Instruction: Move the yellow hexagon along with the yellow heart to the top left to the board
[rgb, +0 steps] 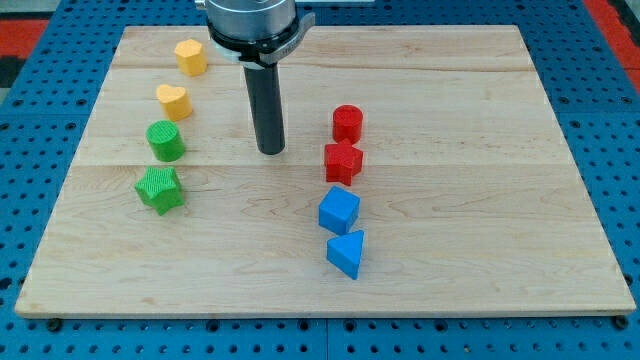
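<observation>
Nearest, 2 blue blocks: a triangle (346, 253) and cube (339, 210). Beyond sit 2 red, 2 green and, far left on the wooden board (480, 250), the yellow hexagon (190, 57) and yellow heart (173, 101). My tip (270, 150) grips nothing, standing mid-board, well right of them.

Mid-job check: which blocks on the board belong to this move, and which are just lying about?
For the job: yellow hexagon, yellow heart, my tip, which stands right of both and touches no block.

Lying about: green cylinder, green star, red cylinder, red star, blue cube, blue triangle.
</observation>
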